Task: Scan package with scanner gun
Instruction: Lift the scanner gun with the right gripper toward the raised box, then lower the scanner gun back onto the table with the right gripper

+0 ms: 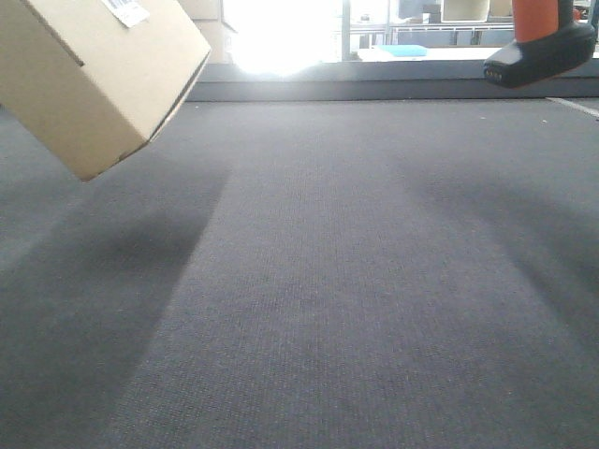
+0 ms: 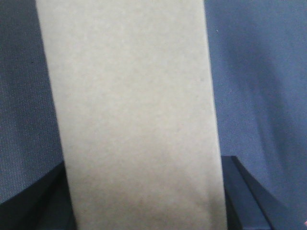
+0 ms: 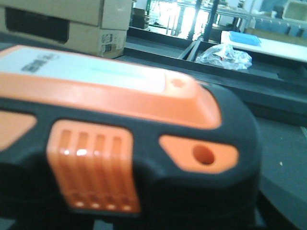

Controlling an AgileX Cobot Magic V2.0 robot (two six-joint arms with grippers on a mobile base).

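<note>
The package [image 1: 94, 75], a plain tan cardboard box, hangs tilted in the air at the upper left of the front view, with a white barcode label [image 1: 126, 9] on its top face. In the left wrist view its blank side [image 2: 134, 115] fills the space between the dark fingers [image 2: 249, 196], and my left gripper [image 2: 144, 191] is shut on it. The scanner gun [image 1: 543, 51] hangs at the upper right, showing its orange handle and black foot. Its black and orange head [image 3: 144, 124] fills the right wrist view and hides my right gripper's fingers, which hold it off the table.
A grey fabric surface [image 1: 328, 281] lies under both arms, ending at a dark raised ledge [image 1: 374, 89] at the back. Beyond it stand cardboard boxes with a dark panel [image 3: 62, 24], a crumpled clear plastic bag [image 3: 225, 55] and a white table [image 3: 268, 45].
</note>
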